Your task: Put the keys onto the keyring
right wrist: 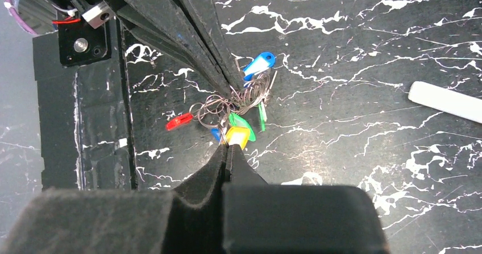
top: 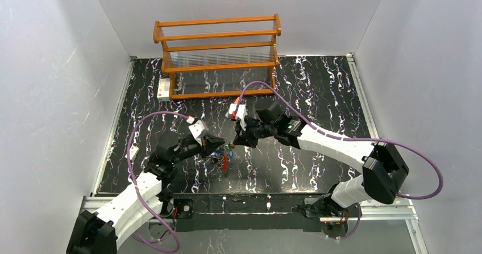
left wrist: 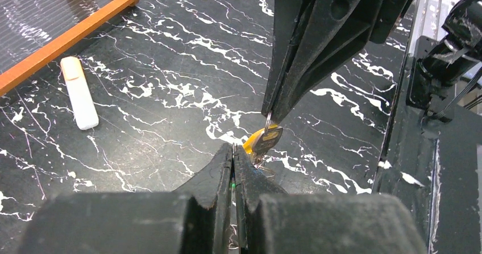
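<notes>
Black, white-veined tabletop lies beneath a small tangle held in the air near the middle of its near edge. The keyring, a thin silvery loop with one red part, hangs bunched there with the keys, showing blue, green and yellow heads. The right gripper has its jaws closed on the yellow key, pinching the small ring at its head. The left gripper meets it tip to tip, jaws shut among the wire coils; whether any wire is pinched cannot be told. A white stick with an orange cap lies well apart.
</notes>
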